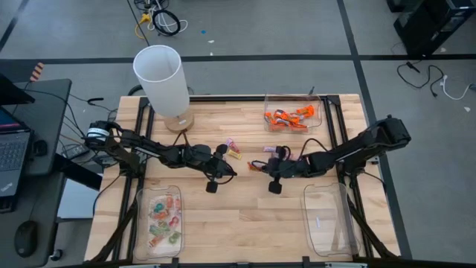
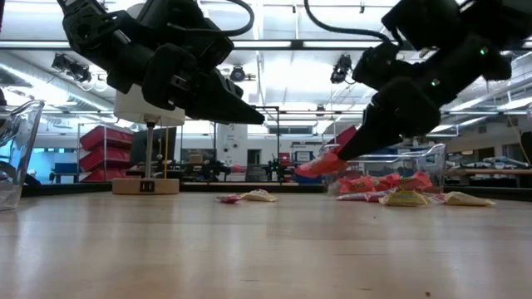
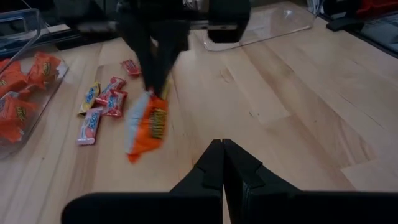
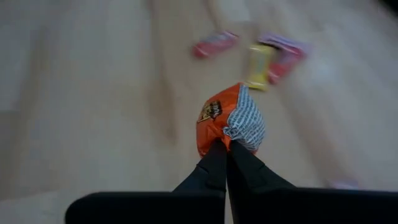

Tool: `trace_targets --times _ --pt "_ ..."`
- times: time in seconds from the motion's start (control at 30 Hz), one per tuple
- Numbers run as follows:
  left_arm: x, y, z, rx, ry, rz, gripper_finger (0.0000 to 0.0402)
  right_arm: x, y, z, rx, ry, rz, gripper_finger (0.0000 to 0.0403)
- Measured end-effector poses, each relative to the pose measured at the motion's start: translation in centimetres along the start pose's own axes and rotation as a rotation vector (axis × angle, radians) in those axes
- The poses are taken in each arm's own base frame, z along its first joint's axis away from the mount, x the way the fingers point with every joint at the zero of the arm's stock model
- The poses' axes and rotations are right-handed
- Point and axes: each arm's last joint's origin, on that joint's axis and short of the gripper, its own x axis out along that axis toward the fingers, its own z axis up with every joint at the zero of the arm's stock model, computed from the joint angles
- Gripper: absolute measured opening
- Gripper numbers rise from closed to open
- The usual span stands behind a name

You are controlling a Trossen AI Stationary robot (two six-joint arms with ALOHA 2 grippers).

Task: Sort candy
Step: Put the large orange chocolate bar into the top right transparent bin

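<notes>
Candy sorting on a wooden table [image 1: 245, 223], seen from above. At the near left, a clear tray [image 1: 141, 223] holds pale green-and-pink sweets [image 1: 165, 222]. Beside it toward the middle, the left gripper [image 1: 232, 172] hangs with its fingers closed on nothing. Loose sweets [image 1: 233, 148] lie mid-table. The right gripper [image 1: 256, 166] pinches an orange candy [image 4: 227, 118], lifted off the wood. At the far right, another tray [image 1: 317, 104] holds orange sweets [image 1: 290, 117].
</notes>
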Motion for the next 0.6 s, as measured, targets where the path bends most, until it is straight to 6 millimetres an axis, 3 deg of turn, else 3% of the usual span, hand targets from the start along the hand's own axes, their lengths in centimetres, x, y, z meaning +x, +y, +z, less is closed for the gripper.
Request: trace_targets --times 0.6 --pt "0.0 0.1 0.0 0.001 0.005 0.026 0.0001 -4.1 -0.8 6.7 -0.26 0.375 -0.353 0.0"
